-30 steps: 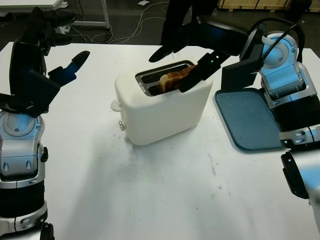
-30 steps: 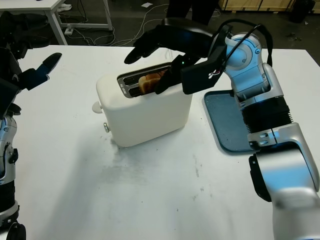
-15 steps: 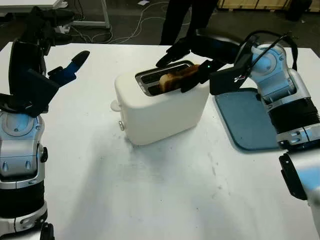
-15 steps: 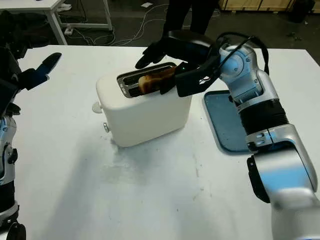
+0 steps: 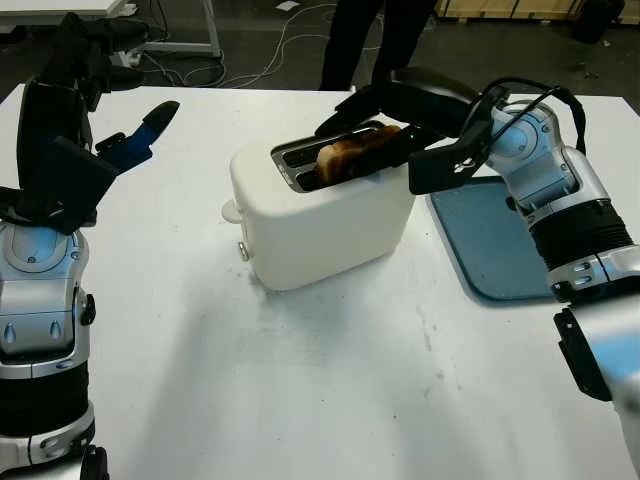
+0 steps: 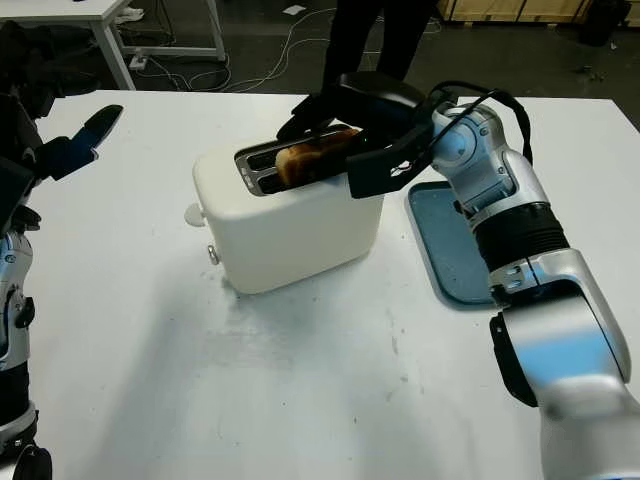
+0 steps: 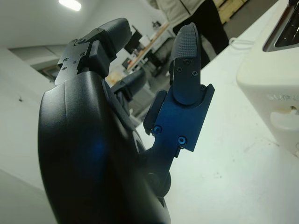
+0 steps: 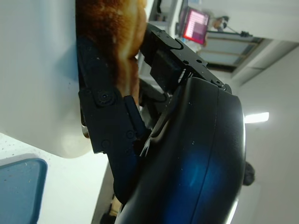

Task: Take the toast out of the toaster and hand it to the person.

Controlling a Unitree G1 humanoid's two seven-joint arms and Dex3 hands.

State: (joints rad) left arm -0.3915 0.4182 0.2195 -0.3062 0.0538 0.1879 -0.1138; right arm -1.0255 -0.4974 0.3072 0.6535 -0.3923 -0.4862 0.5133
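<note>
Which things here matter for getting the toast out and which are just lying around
Job:
toast, in the near slot
toaster
right hand, fingers on either side of the toast
person, standing behind the table

Lying about:
blue tray, beside the toaster
left hand, open, raised above the table

The right hand (image 5: 375, 125) is closing in on the toast (image 5: 352, 152), its fingers still apart on either side of the slice, lower than they were a second ago (the forearm is dropping lower and swinging in toward the slot). The toast is sitting higher and tilting toward that hand.
</note>
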